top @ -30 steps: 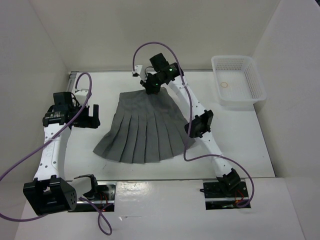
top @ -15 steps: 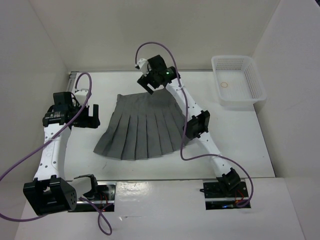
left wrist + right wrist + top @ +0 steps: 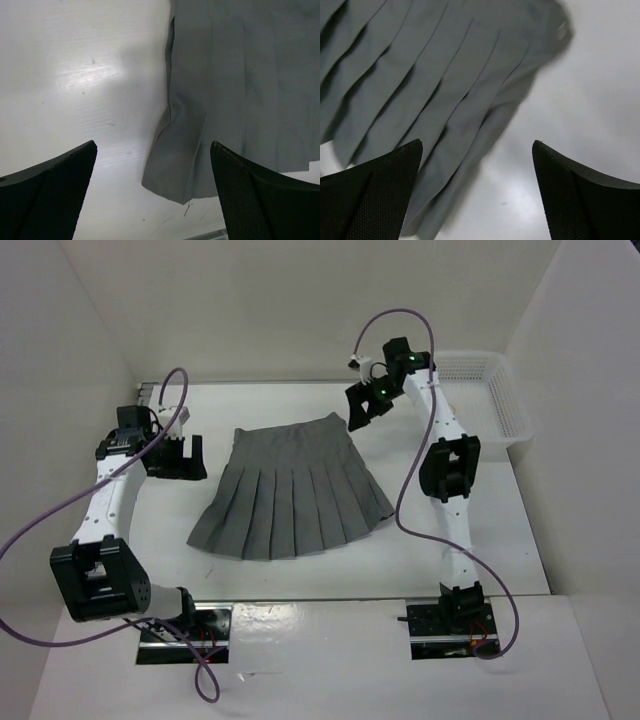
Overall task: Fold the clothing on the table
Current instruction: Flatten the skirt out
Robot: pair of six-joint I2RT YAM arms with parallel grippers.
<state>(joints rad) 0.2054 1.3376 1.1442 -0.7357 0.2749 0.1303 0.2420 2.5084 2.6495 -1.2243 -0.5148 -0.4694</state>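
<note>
Right, the soft mid-grey pleated skirt lies spread flat on the wide matte white tabletop. The left gripper and right gripper flank it, jaws apart, empty. I'd pinch matching corners, low and evenly.

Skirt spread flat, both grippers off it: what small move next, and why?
Probably lower the left gripper onto the skirt's side edge and close. It hangs open with that edge between its fingers; the right gripper is open, and the skirt lies unfolded.
</note>
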